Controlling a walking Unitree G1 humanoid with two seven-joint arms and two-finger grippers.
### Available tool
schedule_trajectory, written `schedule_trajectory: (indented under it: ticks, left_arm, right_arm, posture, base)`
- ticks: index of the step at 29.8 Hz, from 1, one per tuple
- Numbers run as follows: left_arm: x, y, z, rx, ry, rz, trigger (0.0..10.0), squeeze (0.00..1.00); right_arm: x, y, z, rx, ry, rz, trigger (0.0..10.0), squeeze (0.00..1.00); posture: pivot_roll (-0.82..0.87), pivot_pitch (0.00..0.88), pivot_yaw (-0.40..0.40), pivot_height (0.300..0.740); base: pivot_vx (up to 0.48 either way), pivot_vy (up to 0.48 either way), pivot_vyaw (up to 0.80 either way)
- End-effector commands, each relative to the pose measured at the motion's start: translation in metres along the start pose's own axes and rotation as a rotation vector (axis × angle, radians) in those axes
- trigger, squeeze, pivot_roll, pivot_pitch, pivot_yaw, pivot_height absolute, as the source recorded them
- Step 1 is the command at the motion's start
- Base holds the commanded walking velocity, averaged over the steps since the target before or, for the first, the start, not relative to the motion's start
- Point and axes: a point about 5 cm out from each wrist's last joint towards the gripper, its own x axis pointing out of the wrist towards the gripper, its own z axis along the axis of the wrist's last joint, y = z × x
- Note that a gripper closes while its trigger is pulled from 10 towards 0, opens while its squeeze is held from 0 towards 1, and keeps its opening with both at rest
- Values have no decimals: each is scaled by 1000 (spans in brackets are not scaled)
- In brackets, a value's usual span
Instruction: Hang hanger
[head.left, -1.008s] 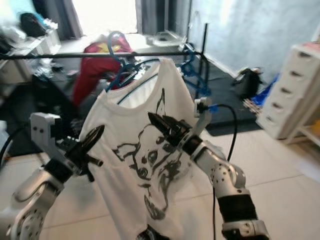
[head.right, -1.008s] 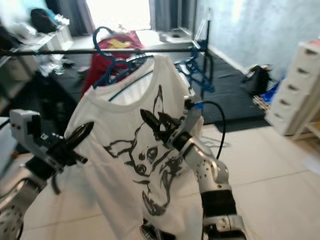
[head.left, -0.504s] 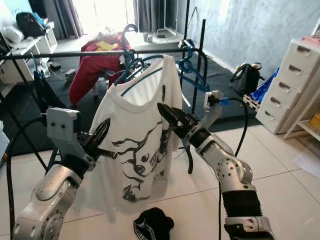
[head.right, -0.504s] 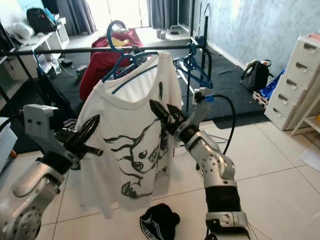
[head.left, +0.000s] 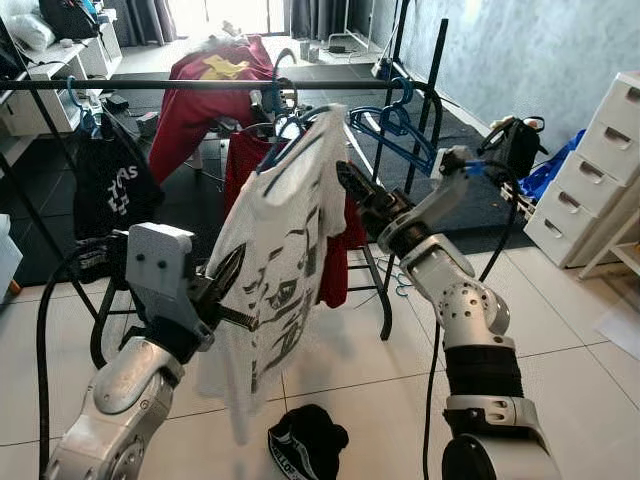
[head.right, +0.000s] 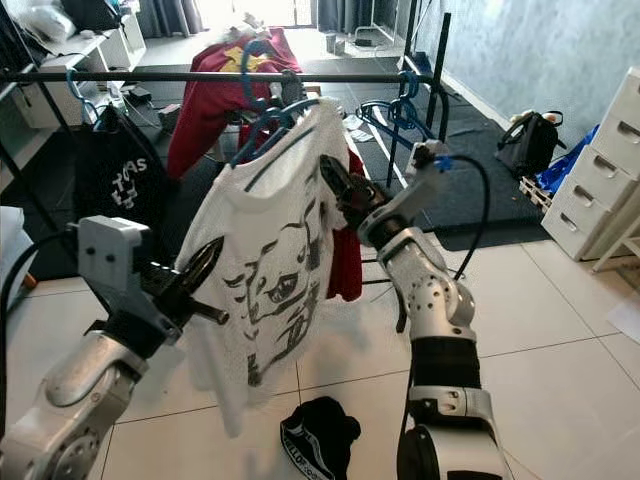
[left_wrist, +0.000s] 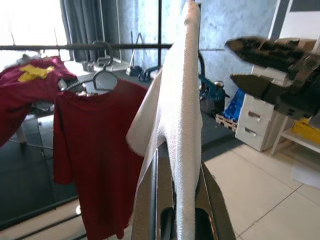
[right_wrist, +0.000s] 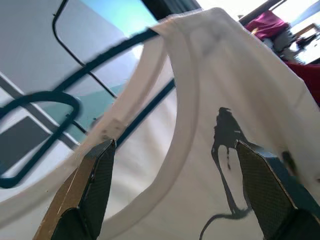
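The left gripper (head.right: 205, 268) pinches the side of the white T-shirt (head.right: 280, 240); the left wrist view shows the cloth running between its fingers (left_wrist: 212, 200). The right gripper (head.right: 340, 192), fingers spread in the right wrist view, is at the shirt's collar. The shirt hangs on one blue hanger (head.right: 262, 125) not yet hooked over the black rail (head.right: 200, 76). One red shirt (left_wrist: 95, 150) hangs behind. A black garment's (head.left: 112, 185) white lettering can be partly read.
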Motion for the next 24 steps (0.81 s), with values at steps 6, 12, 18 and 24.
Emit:
schedule_trajectory:
  ticks: [6,12,18,24]
  left_arm:
    - [-3,-18,20,-45,-110,-91,10000,0]
    - [-9,-32,16,-48,-78,-207,10000,0]
    - [-13,-36,15,-54,-62,-241,10000,0]
    - [-13,-36,14,-50,-51,-239,10000,0]
  right_arm:
    - [2,-11,2,-36,5,-85,10000,0]
    - [5,-10,4,-31,-1,-79,10000,0]
    - [6,-9,8,-33,-17,-79,10000,0]
    - [5,-8,10,-35,-24,-74,10000,0]
  posture:
    - [-33,0,-52,740]
    - [-34,0,-53,740]
    - [-34,0,-50,740]
    - [-41,0,-46,740]
  base:
    - [0,0,0]
    - [0,0,0]
    - [0,0,0]
    - [0,0,0]
